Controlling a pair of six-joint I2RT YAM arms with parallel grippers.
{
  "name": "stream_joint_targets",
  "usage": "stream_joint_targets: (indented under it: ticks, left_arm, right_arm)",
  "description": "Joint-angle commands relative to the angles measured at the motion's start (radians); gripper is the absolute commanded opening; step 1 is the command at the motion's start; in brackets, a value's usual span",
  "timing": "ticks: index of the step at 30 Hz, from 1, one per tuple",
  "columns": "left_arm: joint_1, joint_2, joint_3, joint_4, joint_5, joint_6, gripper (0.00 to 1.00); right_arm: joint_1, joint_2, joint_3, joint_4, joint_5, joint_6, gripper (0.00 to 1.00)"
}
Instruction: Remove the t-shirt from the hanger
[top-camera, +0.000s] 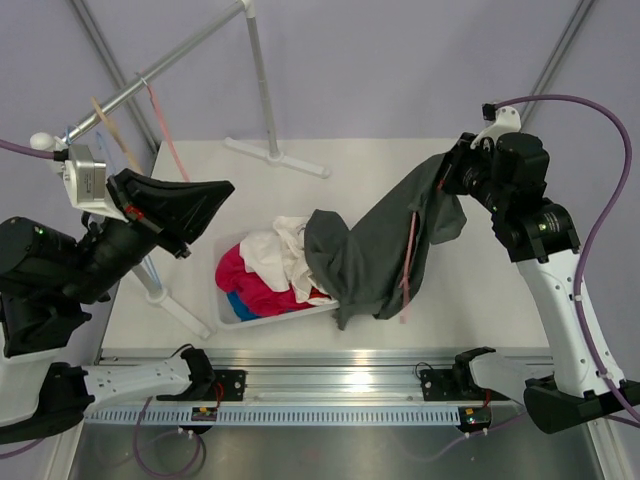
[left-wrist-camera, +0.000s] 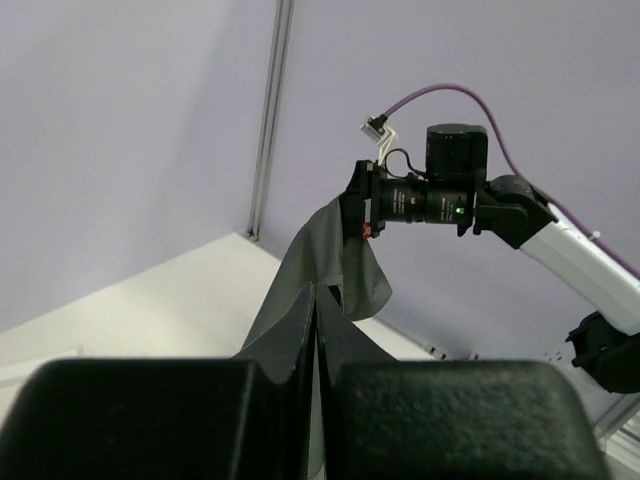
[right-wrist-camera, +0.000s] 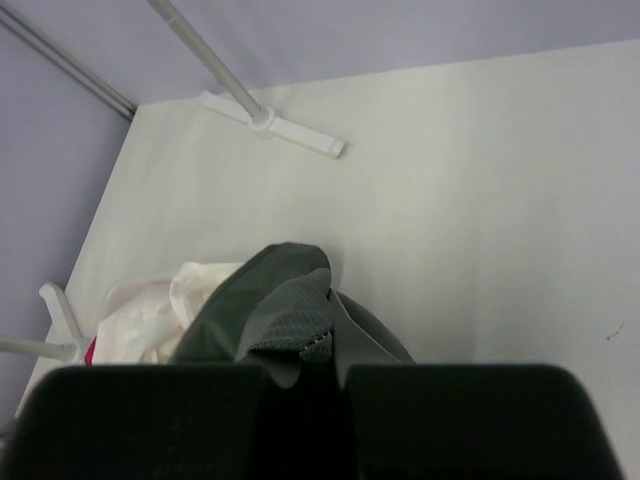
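**Grey t-shirt held up at the right of the basket, hanger in it**

My right gripper (top-camera: 447, 180) is clamped on a bunch of the t-shirt (top-camera: 370, 255), up above the table (top-camera: 490, 300) and off to the right of the basket (top-camera: 225, 316), on its far side. In my right wrist view the dark cloth (right-wrist-camera: 270, 300) is pinched between my fingers (right-wrist-camera: 450, 420) and bulges out ahead of them. From that grip the t-shirt slopes down to the basket, and its low end lies over the basket's right rim and on the clothes inside. The hanger (top-camera: 410, 260) shows as a thin pink line running down the cloth just right of the basket, with its lower end poking out past the hem.

My left gripper (top-camera: 222, 190) is in the air to the left of the basket, well apart from the t-shirt. Its fingers (left-wrist-camera: 290, 330) are pressed together with nothing between them, and they point across at the hanging cloth (left-wrist-camera: 320, 250) and my right arm.

In the basket lie a white garment (top-camera: 275, 250) and a red one (top-camera: 245, 282).
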Motion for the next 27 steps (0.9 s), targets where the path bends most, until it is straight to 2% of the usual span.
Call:
stream_joint_targets:
  ticks: [1, 5, 6, 9, 10, 11, 13, 17, 19, 20, 23, 27]
  left_arm:
    - [-0.003, 0.022, 0.002, 0.086, -0.008, 0.006, 0.00]
    - [-0.003, 0.056, -0.007, 0.065, 0.087, 0.026, 0.00]
    - [-0.003, 0.069, -0.015, 0.059, 0.108, 0.028, 0.17]
    - [-0.003, 0.091, -0.047, 0.067, 0.176, 0.023, 0.46]
    - [-0.003, 0.117, -0.074, 0.076, 0.205, 0.023, 0.67]
    - [-0.003, 0.137, -0.082, 0.076, 0.231, 0.022, 0.71]
    - [-0.003, 0.200, -0.102, 0.077, 0.292, 0.016, 0.72]
    - [-0.004, 0.243, -0.176, 0.146, 0.315, 0.003, 0.73]
    - [-0.003, 0.240, -0.219, 0.215, 0.309, 0.000, 0.78]
    - [-0.003, 0.244, -0.251, 0.234, 0.309, 0.002, 0.83]
    - [-0.003, 0.272, -0.266, 0.263, 0.322, 0.002, 0.88]
    - [-0.004, 0.336, -0.269, 0.274, 0.377, -0.003, 0.90]
  right_arm:
    - [-0.019, 0.021, 0.104, -0.009, -0.071, -0.018, 0.00]
    - [-0.018, 0.008, 0.126, -0.029, -0.118, -0.036, 0.00]
    - [-0.019, 0.006, 0.135, -0.057, -0.119, -0.039, 0.00]
    - [-0.018, -0.015, 0.169, -0.081, -0.138, -0.040, 0.00]
    - [-0.018, -0.040, 0.170, -0.081, -0.148, -0.035, 0.00]
    - [-0.018, -0.047, 0.172, -0.080, -0.164, -0.021, 0.00]
    - [-0.018, -0.072, 0.172, -0.075, -0.201, -0.004, 0.00]
    - [-0.018, -0.120, 0.149, -0.054, -0.266, 0.010, 0.00]
    - [-0.018, -0.147, 0.132, -0.051, -0.277, 0.013, 0.00]
    - [-0.018, -0.156, 0.130, -0.049, -0.293, 0.014, 0.00]
    - [-0.018, -0.179, 0.123, -0.042, -0.336, 0.016, 0.00]
    - [-0.018, -0.209, 0.121, -0.004, -0.367, 0.063, 0.00]
